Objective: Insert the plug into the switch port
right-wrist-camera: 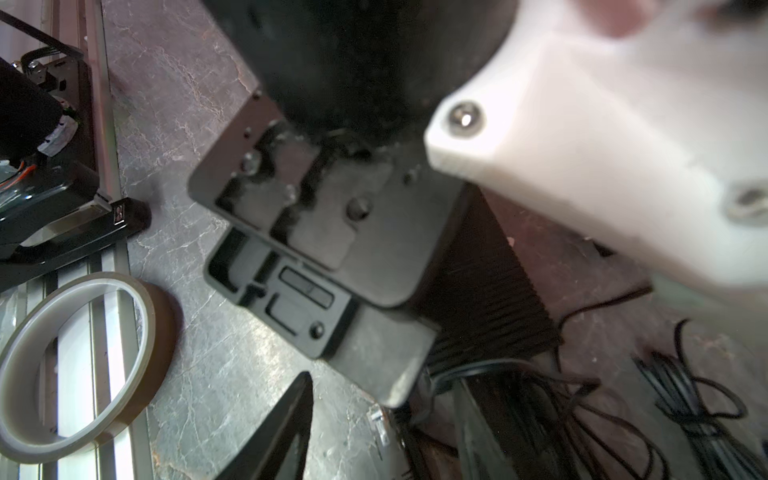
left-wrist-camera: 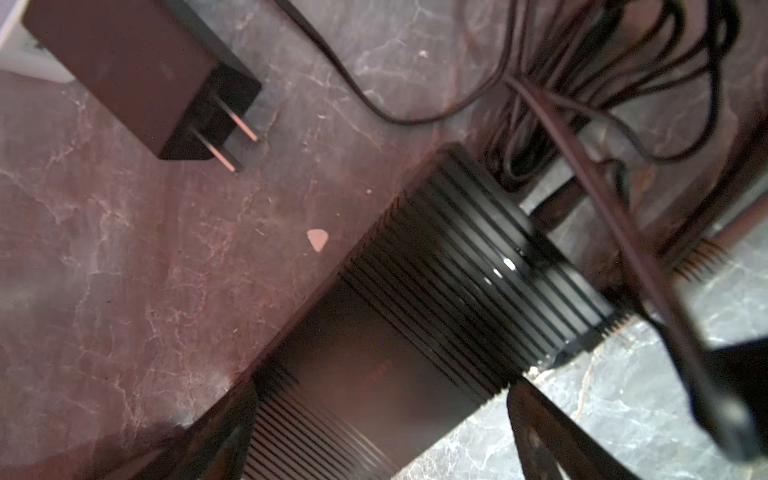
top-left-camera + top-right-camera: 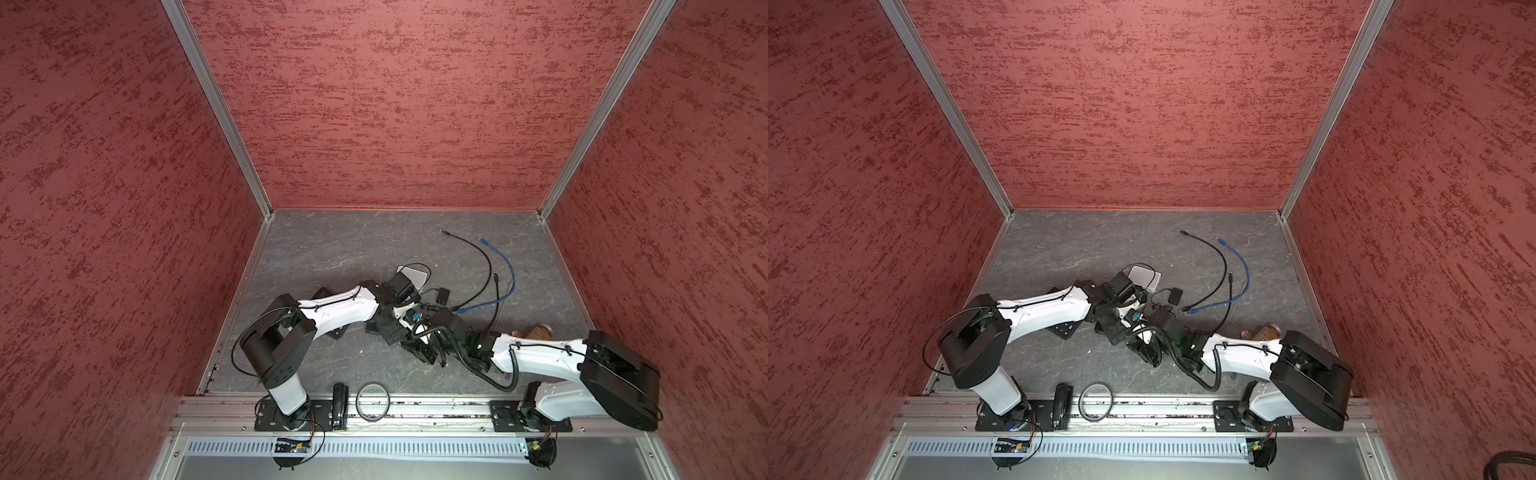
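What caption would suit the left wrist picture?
Two-pronged black power adapter lying on a marbled tabletop, near a ribbed black box and tangled black cables.

Switch port unseen behind blurred left arm (image 1: 602,145)

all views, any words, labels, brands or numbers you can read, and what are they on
No text can be read in any view.
Small red and white label on the black stapler: too small and blurred to read.
Power adapter: no print visible on the faces shown.
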Robot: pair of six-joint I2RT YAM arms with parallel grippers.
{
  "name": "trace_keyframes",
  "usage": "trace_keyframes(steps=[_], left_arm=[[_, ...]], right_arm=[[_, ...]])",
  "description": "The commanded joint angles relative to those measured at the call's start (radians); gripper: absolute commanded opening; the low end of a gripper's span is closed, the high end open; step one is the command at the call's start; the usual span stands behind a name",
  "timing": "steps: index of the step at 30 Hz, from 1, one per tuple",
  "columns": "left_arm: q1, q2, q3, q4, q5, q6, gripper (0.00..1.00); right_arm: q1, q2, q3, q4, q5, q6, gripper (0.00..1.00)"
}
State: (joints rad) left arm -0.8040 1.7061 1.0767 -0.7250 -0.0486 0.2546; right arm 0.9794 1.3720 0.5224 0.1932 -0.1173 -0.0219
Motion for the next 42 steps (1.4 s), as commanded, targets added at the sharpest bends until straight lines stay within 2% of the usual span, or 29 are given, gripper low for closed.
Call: trace_keyframes(steps=[1,10,17,20,27,29,35,42], left_arm=[[0.044,0.065,0.0,-0.078,0.005,-0.098,0.93],[0.117,0.063,-0.004,-0.048,0.058,-0.246,0.91],[0.125,0.081,-0.001,-0.036,0.068,-0.288,0.91],[0.126,0.064,-0.006,-0.027,0.081,-0.293,0.92],[0.133,-0.045,-0.013,0.029,0.138,-0.295,0.99],[0.135,-0.085,-0.018,0.045,0.153,-0.292,1.0],[0.16,-0.223,-0.09,0.156,0.223,-0.3,1.0],[0.188,-0.342,-0.168,0.262,0.233,-0.33,1.0]], right_arm=[[-0.033,0.004,-0.013,0.044,-0.003,0.026,0.55],[-0.053,0.029,0.004,0.0,-0.032,-0.037,0.52],[-0.053,0.006,0.029,-0.085,-0.093,-0.153,0.45],[-0.053,0.023,0.049,-0.133,-0.075,-0.168,0.43],[-0.053,0.062,0.066,-0.129,-0.043,-0.139,0.41],[-0.053,0.056,0.073,-0.128,-0.065,-0.137,0.41],[-0.053,-0.017,0.086,-0.135,-0.099,-0.112,0.46],[-0.053,-0.11,0.133,-0.204,-0.118,-0.113,0.48]])
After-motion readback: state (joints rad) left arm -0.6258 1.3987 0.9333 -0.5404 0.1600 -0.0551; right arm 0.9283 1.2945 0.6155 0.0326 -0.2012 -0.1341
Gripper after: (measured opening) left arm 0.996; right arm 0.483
